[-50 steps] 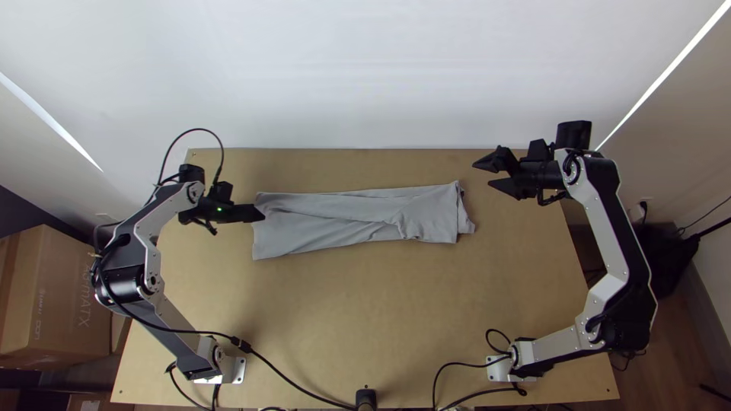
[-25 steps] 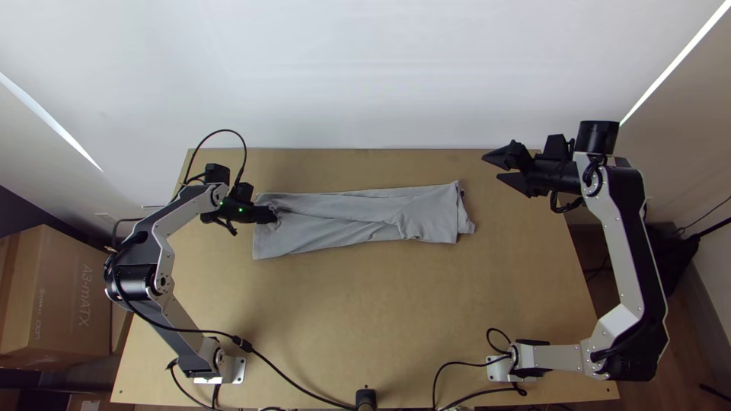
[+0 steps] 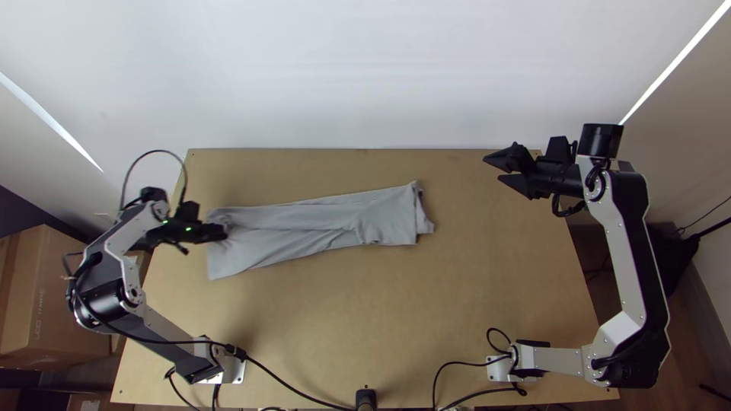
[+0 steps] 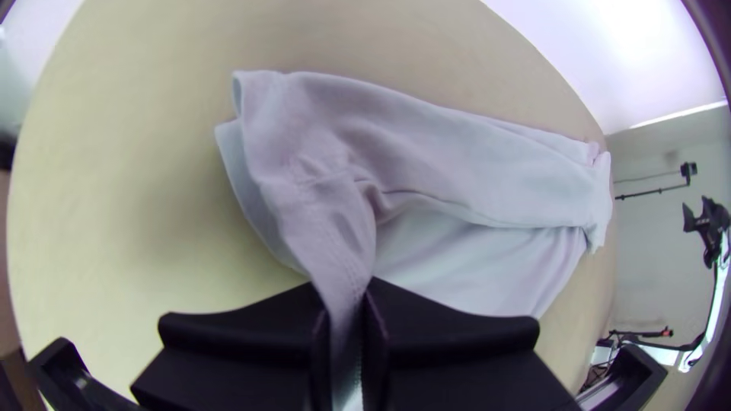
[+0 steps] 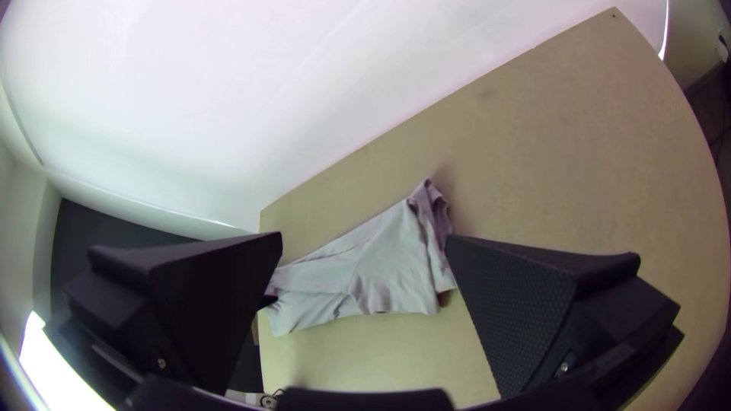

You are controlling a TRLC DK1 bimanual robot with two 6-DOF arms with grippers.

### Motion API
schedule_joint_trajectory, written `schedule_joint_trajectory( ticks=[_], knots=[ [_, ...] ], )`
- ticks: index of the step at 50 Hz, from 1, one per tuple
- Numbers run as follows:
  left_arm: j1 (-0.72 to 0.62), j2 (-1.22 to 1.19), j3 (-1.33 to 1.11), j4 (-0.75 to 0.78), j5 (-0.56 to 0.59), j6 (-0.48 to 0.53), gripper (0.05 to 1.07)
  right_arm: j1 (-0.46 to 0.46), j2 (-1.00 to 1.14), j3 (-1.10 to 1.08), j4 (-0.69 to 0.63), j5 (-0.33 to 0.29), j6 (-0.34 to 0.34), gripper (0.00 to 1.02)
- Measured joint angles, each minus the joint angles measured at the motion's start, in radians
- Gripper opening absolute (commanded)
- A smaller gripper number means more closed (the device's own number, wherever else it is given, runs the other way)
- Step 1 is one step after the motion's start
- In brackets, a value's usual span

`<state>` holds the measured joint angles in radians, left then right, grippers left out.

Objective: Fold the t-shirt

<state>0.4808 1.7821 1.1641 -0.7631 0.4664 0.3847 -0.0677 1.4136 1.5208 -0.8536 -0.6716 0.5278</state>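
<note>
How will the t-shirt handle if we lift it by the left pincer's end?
The t-shirt is likely floppy: it creases and gathers where the left pincer grips one end. Lifted there, the rest would probably sag. The folded layers look loose, uneven at the opposite end, so they may slip apart.

T-shirt (image 3: 304, 232) slid L (w/ L claw (image 3: 222, 231)).

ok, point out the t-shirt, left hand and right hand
T-shirt (image 3: 304, 228): top view, middle of the folded strip.
Left hand (image 4: 347, 301): left wrist view, midway between its fingertips.
Right hand (image 3: 493, 168): top view, gap between its open fingertips.
</note>
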Motion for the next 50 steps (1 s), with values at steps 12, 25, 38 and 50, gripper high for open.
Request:
schedule_joint_trajectory(
  ticks=[12,25,38,50],
  knots=[
    [0.056,-0.133,0.107,-0.246,0.004,0.067,0.08,0.015,0.000,-0.041,0.003,0.000,0.000,0.98],
    [-0.253,-0.264,0.373,-0.360,0.011,-0.082,0.08,0.054,0.000,-0.058,0.005,0.000,0.000,0.98],
    [-0.551,-0.137,0.610,-0.373,-0.021,-0.306,0.08,0.048,-0.017,-0.098,0.005,0.000,0.000,0.98],
    [-0.763,0.063,0.775,-0.373,-0.090,-0.441,0.08,0.012,-0.053,-0.132,0.005,0.001,-0.001,0.98]
  ],
)
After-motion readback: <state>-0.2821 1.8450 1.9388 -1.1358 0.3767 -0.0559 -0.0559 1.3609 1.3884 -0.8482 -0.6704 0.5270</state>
